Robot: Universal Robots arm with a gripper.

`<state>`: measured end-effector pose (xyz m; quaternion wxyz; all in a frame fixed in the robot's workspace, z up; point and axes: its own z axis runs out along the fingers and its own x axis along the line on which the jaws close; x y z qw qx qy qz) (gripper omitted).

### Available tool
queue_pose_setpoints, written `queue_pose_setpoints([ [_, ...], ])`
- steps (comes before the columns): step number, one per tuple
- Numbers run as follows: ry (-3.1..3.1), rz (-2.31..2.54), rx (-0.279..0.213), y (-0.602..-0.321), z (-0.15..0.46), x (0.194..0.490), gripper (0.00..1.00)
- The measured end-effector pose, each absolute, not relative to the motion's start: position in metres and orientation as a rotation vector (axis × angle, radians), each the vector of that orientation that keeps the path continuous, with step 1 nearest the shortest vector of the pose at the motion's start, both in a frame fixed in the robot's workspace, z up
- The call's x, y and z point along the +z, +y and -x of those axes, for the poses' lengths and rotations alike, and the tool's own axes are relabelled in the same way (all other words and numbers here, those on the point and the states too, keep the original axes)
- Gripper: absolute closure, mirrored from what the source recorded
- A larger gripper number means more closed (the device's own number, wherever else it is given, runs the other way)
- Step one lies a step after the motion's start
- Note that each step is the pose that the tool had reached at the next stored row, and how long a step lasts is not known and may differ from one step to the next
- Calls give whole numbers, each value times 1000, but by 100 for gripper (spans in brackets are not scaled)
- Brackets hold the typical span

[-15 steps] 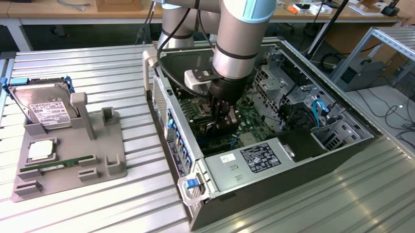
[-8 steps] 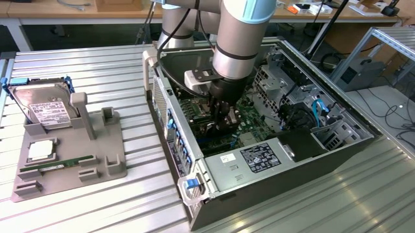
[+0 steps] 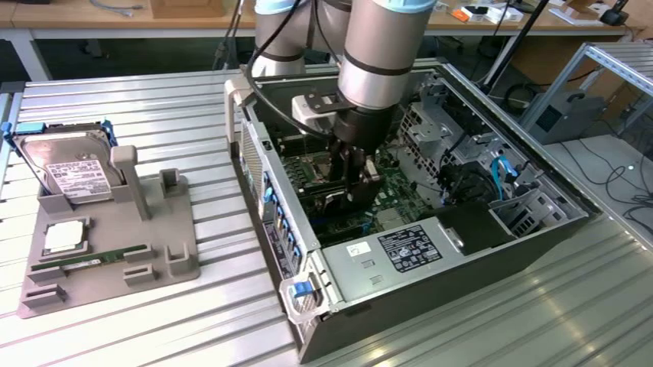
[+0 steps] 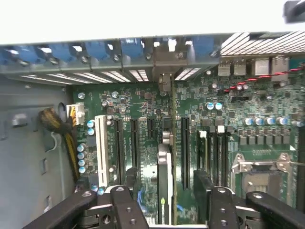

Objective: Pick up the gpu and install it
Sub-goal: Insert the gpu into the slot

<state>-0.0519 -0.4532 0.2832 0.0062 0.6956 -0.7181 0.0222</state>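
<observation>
We see the gripper (image 4: pixel 167 198) lowered inside the open computer case (image 3: pixel 306 306), just above the motherboard (image 4: pixel 138 124). Its fingers (image 4: pixel 131 179) are spread apart, gripping nothing. Between them the gpu (image 4: pixel 165 176) stands edge-on in a motherboard slot, its metal bracket against the case's rear wall.

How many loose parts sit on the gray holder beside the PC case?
3. A hard drive stands at the far end of the holder, a square chip lies flat mid-holder, and a green memory stick lies nearer the camera. None seems hidden.
</observation>
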Motion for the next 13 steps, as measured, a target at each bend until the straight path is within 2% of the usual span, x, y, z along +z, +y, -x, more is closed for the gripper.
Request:
queue_pose_setpoints([
  [4, -2245, -2175, 73, -449, 52, 305, 43],
  [7, -2237, -2168, 90, -447, 52, 307, 62],
  [8, -2234, -2168, 92, -447, 51, 307, 74],
  [10, -2228, -2169, 87, -446, 44, 307, 86],
  [11, -2224, -2166, 78, -447, 34, 306, 89],
  [13, -2215, -2159, 61, -447, 14, 306, 89],
])
